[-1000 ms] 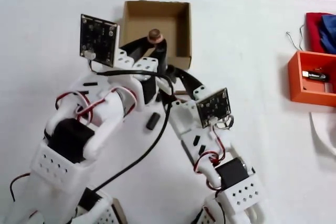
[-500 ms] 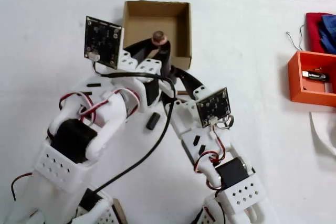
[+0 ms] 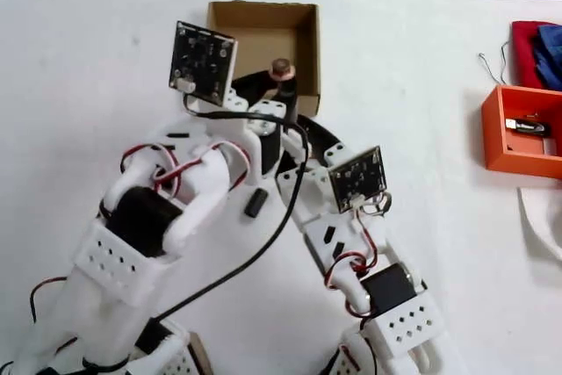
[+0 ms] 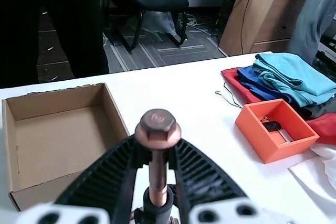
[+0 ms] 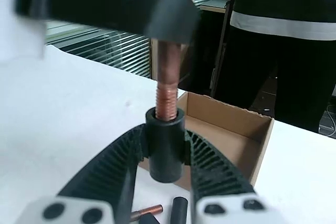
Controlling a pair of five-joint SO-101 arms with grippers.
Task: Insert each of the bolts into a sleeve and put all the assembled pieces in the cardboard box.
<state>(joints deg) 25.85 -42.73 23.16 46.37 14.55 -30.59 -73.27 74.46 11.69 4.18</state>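
Found left gripper (image 4: pixel 157 153) clamped tight on the shank of a copper bolt (image 4: pixel 157 125), just below the hex head, and holding it upright. Found right gripper (image 5: pixel 166 132) closed on both sides of a black sleeve (image 5: pixel 166 156). Noted the bolt's threaded end entered in the sleeve's top. Located the pair at the near right corner of the cardboard box (image 3: pixel 261 8). Logged a second sleeve (image 3: pixel 255 202) lying loose on the table (image 3: pixel 421 85) between the arms.

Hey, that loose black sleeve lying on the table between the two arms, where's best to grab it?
Grip the loose sleeve across its middle from straight above: it lies on its side, so the jaws can straddle its narrow width.
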